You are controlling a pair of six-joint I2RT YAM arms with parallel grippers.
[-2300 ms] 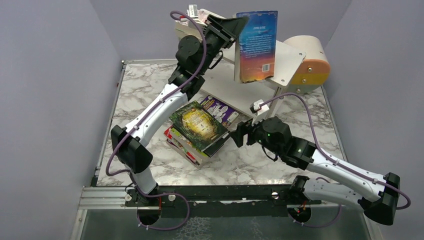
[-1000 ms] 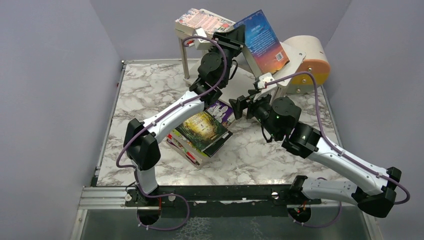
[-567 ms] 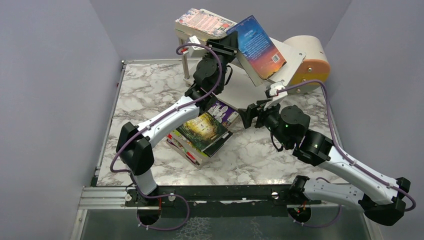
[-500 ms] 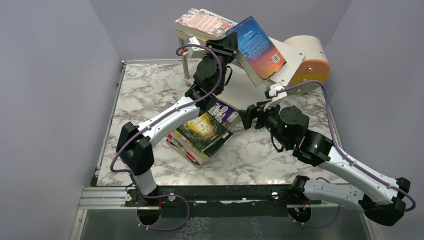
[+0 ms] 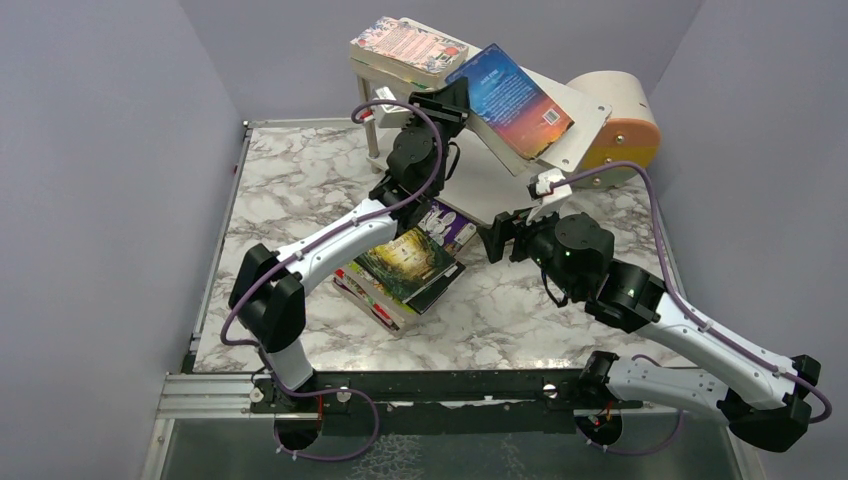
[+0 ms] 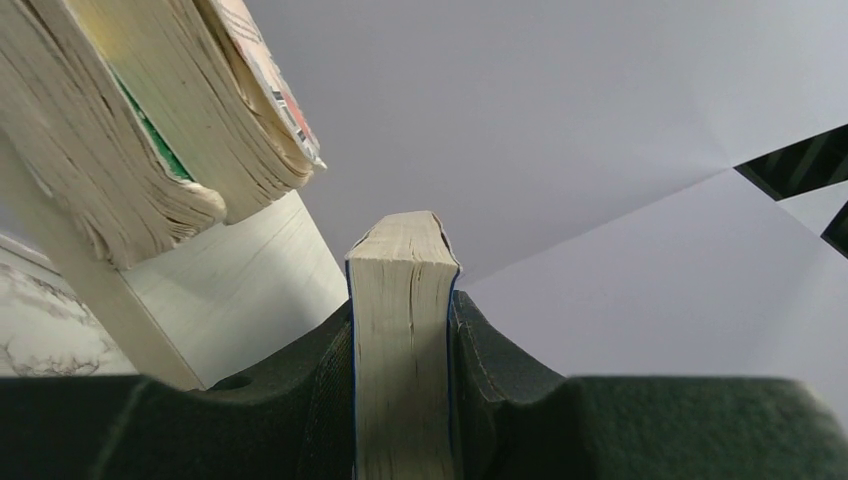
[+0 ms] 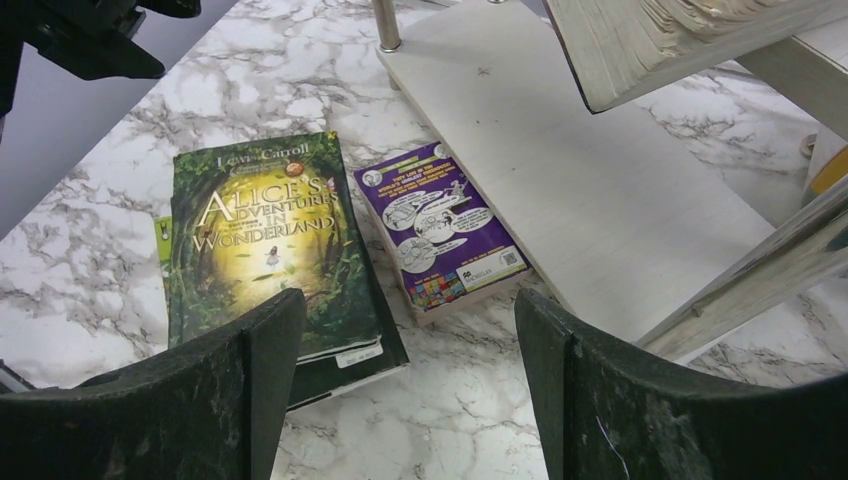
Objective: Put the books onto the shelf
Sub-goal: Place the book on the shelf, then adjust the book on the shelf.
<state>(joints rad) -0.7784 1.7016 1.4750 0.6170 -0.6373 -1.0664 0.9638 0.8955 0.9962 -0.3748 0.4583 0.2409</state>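
the left gripper (image 6: 400,335) has its jaws drawn in narrow on a blue book (image 5: 512,98), one dark pad against each cover. in the wrist view the book's cream page edge stands up between the pads. the cover runs from deep blue at the top to an orange glow lower down, with white print and a small white barcode patch. the gripper holds the book by its upper left corner, so the book hangs tilted over the top board of the shelf (image 5: 582,125). whether its low edge touches the board cannot be told. just left of it, two books (image 5: 408,45) lie flat at the far left end of that board, the upper one pink-patterned.

the right gripper (image 7: 410,330) has its jaws spread wide with nothing between them. it hovers over the marble table (image 5: 290,190), just in front of the shelf's lower board. below it a green book (image 7: 265,235) tops a small pile, and a purple book (image 7: 440,225) lies just beside the lower board. a round box (image 5: 622,122) stands behind the shelf's right end.
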